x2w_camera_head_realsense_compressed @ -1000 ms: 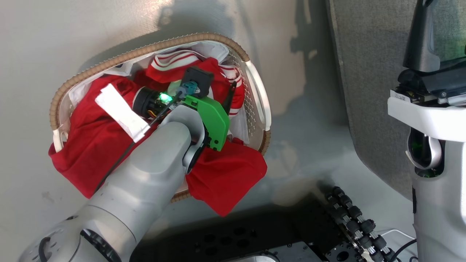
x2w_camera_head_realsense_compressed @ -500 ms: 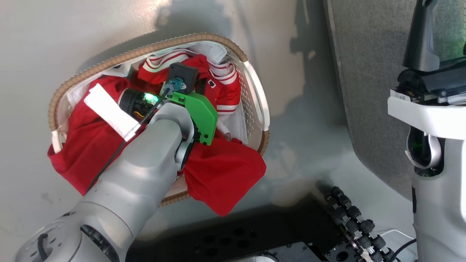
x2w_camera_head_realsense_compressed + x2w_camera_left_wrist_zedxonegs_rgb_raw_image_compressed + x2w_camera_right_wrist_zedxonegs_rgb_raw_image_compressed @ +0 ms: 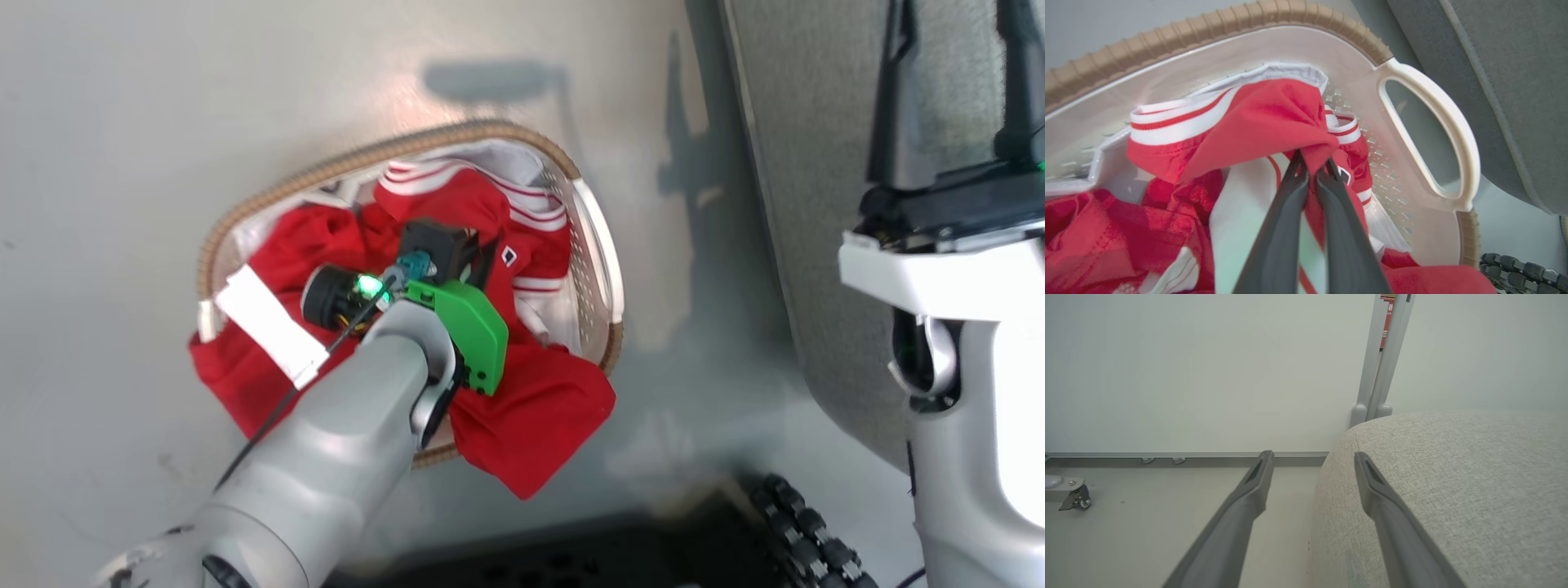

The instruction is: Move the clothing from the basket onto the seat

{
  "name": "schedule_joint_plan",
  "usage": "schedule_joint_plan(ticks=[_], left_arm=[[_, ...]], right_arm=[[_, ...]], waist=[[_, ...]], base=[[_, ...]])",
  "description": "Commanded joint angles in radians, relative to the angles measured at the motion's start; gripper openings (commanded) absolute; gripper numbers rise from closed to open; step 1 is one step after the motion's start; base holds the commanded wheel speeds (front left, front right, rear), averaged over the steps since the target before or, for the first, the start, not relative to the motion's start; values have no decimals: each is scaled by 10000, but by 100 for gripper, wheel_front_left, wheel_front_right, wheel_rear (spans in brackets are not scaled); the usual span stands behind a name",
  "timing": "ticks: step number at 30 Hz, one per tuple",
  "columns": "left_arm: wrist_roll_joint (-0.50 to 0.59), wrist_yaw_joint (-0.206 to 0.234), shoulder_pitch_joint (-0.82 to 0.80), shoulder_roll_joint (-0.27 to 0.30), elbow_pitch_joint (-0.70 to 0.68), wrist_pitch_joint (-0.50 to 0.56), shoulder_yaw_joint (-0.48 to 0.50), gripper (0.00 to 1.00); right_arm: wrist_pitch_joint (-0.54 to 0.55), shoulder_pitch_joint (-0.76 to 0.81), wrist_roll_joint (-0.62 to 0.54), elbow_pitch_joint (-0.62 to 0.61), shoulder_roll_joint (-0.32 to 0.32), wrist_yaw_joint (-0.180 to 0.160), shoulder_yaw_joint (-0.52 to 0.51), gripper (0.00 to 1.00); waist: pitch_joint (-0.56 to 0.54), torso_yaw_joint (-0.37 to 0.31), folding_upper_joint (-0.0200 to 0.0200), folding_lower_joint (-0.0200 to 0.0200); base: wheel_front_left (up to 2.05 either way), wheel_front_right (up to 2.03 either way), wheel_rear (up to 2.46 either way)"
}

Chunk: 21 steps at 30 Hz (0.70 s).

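My left tool (image 3: 1310,163), spread a second ago, now pinches a fold of the red clothing (image 3: 1257,118), which still lies heaped in the basket (image 3: 1425,98) at the centre of the head view, one corner spilling over its lower rim. My right tool (image 3: 1312,457) stays spread at the upper right, over the grey seat (image 3: 1453,477) along the right edge.

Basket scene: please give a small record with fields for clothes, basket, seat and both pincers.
clothes: red with white trim, in the basket, one part hanging over its rim
basket: on the floor, beside the seat
seat: grey fabric, no clothes on the part in view
left pincer: shut on a fold of the clothes
right pincer: open, holding nothing, by the seat's edge
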Motion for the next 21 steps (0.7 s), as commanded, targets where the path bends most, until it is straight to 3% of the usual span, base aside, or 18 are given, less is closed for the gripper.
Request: schedule_joint_plan(ticks=[1, 4, 12, 21], left_arm=[[-27, -66, 267, 39, -72, -67, 68, 0], [386, 23, 441, 72, -358, -92, 250, 0], [1967, 642, 1681, 872, -1971, -82, 1198, 0], [3139, 784, 2652, 1910, -4022, -84, 2152, 0]], right_arm=[[-19, 220, -104, 112, -36, -10, 45, 100], [-18, 466, -281, 379, -39, -10, 62, 100], [-19, 1317, -455, 1106, -39, -12, 164, 100], [-19, 2462, -498, 1786, -40, -12, 307, 100]], waist=[[-1049, 501, -1, 0], [-1781, 704, -1, 0], [-3773, 1034, -1, 0], [-5870, 1267, -1, 0]], base=[[0, 0, 0], [0, 0, 0], [0, 0, 0], [0, 0, 0]])
